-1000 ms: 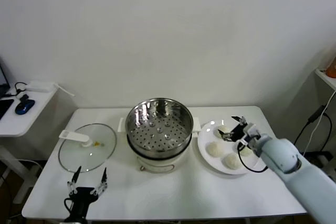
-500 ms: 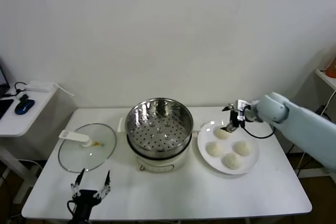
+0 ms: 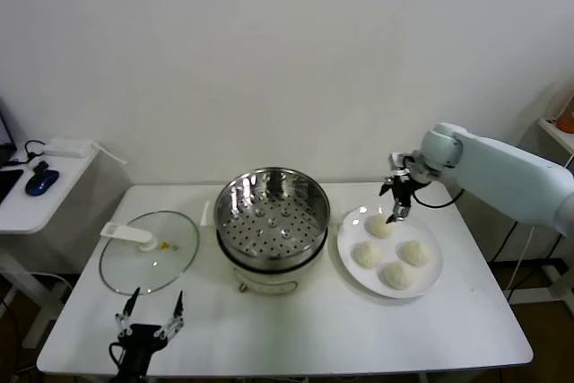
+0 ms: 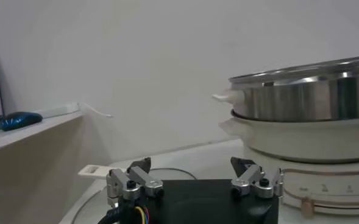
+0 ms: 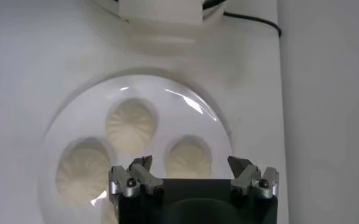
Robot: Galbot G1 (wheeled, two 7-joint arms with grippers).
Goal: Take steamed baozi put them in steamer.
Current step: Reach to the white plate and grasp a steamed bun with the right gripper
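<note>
Four white baozi lie on a white plate [image 3: 348, 238] to the right of the steamer [image 3: 269, 213]: one far [image 3: 380, 227], one right [image 3: 413, 252], one left [image 3: 366, 255], one near [image 3: 395, 274]. The steamer's perforated tray holds nothing. My right gripper [image 3: 395, 196] is open and empty, pointing down just above the far baozi. In the right wrist view the gripper [image 5: 190, 164] is open over a baozi [image 5: 189, 159], with two more baozi [image 5: 130, 125] [image 5: 81, 172] beside it. My left gripper [image 3: 148, 322] is open and empty at the table's front left.
A glass lid with a white handle [image 3: 148, 251] lies flat to the left of the steamer. A side table with a blue mouse [image 3: 41, 182] stands at the far left. In the left wrist view the steamer [image 4: 307, 115] rises close on one side of my left gripper [image 4: 191, 167].
My right arm has swung from the plate's near right side up and round to its far side, and the gripper now points down over the far baozi. The left gripper has hardly moved.
</note>
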